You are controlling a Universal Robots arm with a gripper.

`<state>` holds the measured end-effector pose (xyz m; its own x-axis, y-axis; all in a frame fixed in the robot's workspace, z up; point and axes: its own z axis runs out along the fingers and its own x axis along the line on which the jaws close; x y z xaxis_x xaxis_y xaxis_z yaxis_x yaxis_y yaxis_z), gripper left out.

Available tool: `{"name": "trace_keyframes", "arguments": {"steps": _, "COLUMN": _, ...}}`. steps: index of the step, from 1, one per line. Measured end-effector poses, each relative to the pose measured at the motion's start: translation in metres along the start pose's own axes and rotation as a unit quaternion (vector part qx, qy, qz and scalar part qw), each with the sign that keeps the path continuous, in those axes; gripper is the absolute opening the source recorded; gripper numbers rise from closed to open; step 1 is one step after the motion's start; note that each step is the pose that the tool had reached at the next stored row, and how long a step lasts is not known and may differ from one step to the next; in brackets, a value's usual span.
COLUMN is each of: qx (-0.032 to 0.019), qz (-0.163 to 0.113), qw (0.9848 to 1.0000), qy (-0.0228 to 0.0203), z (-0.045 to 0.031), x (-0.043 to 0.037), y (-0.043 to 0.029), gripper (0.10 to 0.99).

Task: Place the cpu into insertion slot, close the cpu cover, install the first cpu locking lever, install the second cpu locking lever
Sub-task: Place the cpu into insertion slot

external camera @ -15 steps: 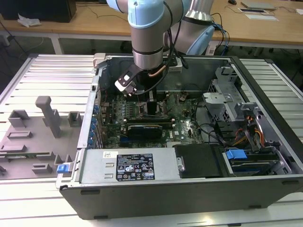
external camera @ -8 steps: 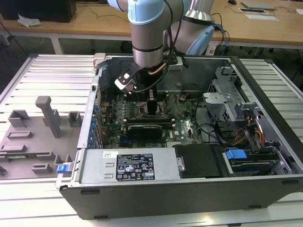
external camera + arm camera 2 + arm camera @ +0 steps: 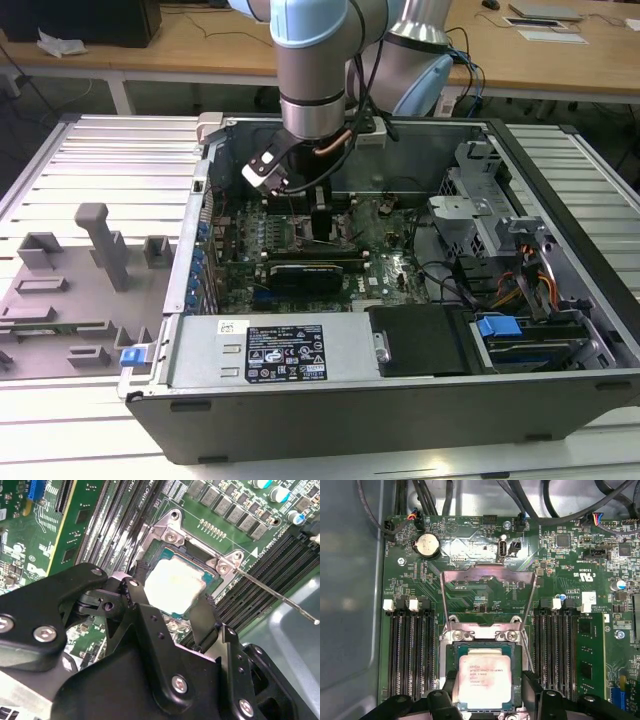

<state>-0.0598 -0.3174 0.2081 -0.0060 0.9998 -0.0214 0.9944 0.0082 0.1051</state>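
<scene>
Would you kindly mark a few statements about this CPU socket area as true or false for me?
1. The flat square silver-grey cpu lies in the dark square insertion slot with the silvery rim. True.
2. The thin silvery cpu cover frame is closed over the cpu. False: it stands raised open beside the slot.
3. The grey metal computer case lies open, its green circuit board exposed. True.
4. The black gripper is outside the case. False: it is inside, at the cpu.
</scene>
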Motion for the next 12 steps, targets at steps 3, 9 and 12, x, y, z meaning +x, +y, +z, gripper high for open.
{"name": "trace_keyframes", "arguments": {"steps": 3, "qx": 0.0001, "qz": 0.000, "qw": 1.0000, "qy": -0.0005, "z": -0.0001, "x": -0.0001, "y": 0.0000, "gripper": 0.600}}
{"name": "trace_keyframes", "arguments": {"steps": 9, "qx": 0.0001, "qz": 0.000, "qw": 1.0000, "qy": -0.0007, "z": -0.0001, "x": 0.0000, "y": 0.0000, "gripper": 0.286}}
{"name": "trace_keyframes", "arguments": {"steps": 12, "qx": 0.0000, "qz": 0.000, "qw": 1.0000, "qy": -0.0009, "z": -0.0001, "x": 0.0000, "y": 0.0000, "gripper": 0.106}}
